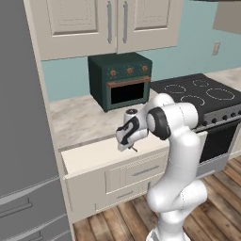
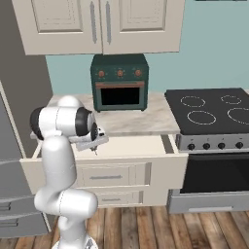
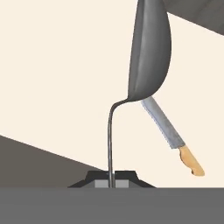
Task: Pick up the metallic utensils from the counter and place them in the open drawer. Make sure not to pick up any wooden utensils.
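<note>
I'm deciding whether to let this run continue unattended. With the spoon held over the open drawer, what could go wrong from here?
1. The gripper pinches the metal spoon by its thin handle, so it may swing or slip.
2. The knife already lies in the open drawer, just below the spoon's bowl; a drop could land on it.

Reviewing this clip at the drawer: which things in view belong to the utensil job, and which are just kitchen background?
Part of the job:
- metal spoon, pinched by its handle in the shut gripper
- knife, lying in the open drawer
- counter

Just standing about:
- green toaster oven
- stove
- wall cabinets
- fridge
</note>
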